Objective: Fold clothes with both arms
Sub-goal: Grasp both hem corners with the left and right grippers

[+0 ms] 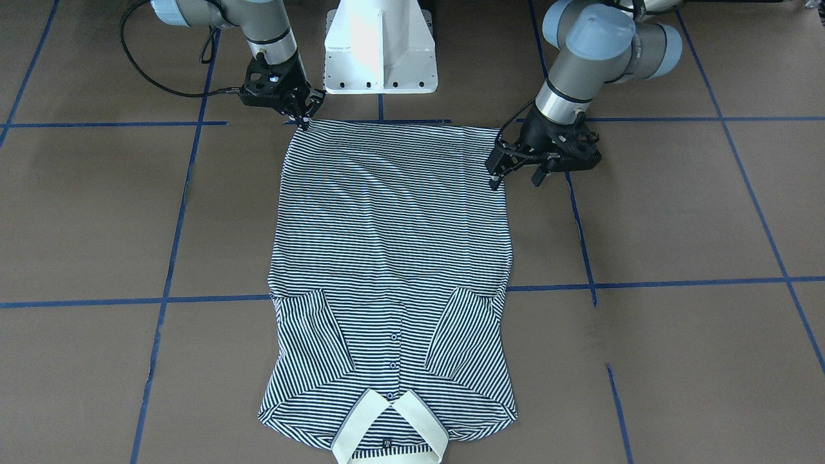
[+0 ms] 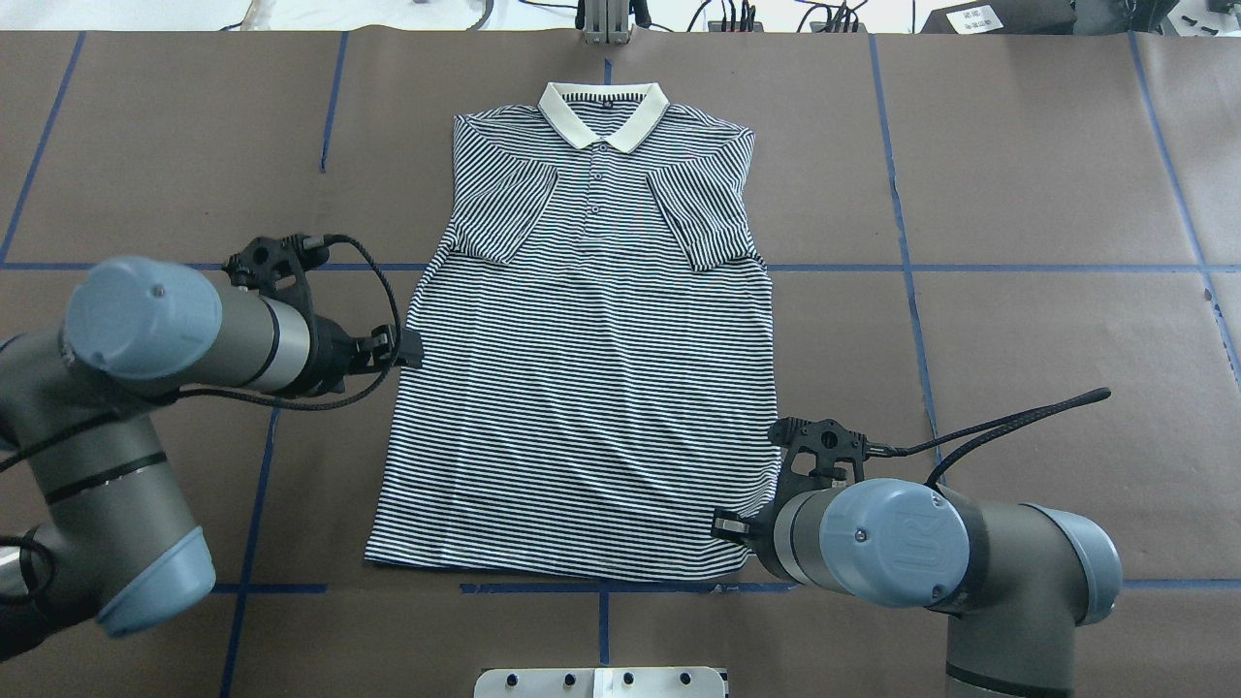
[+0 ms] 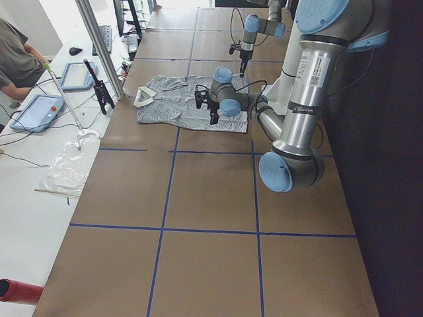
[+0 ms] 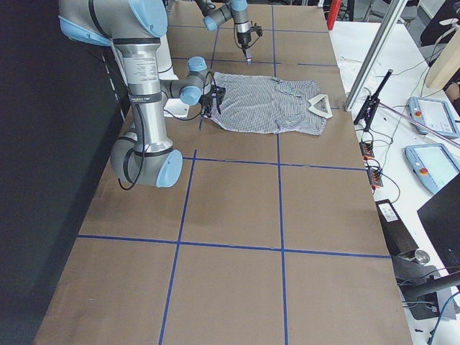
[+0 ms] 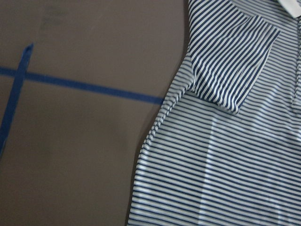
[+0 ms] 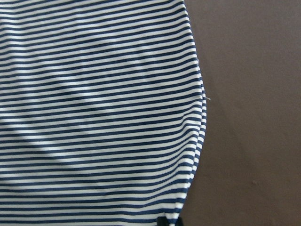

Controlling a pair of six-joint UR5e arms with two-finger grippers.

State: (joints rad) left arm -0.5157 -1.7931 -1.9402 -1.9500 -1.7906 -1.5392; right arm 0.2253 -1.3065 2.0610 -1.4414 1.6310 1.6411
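The polo shirt (image 1: 393, 245) is pinched at its hem corner by the right hand (image 1: 301, 121), while the left hand (image 1: 515, 182) is held apart alongside.

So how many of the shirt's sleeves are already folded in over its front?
2. The left-side sleeve lies folded onto the polo shirt's chest on the robot's left of the placket, the right-side sleeve on its right. Neither is hidden.
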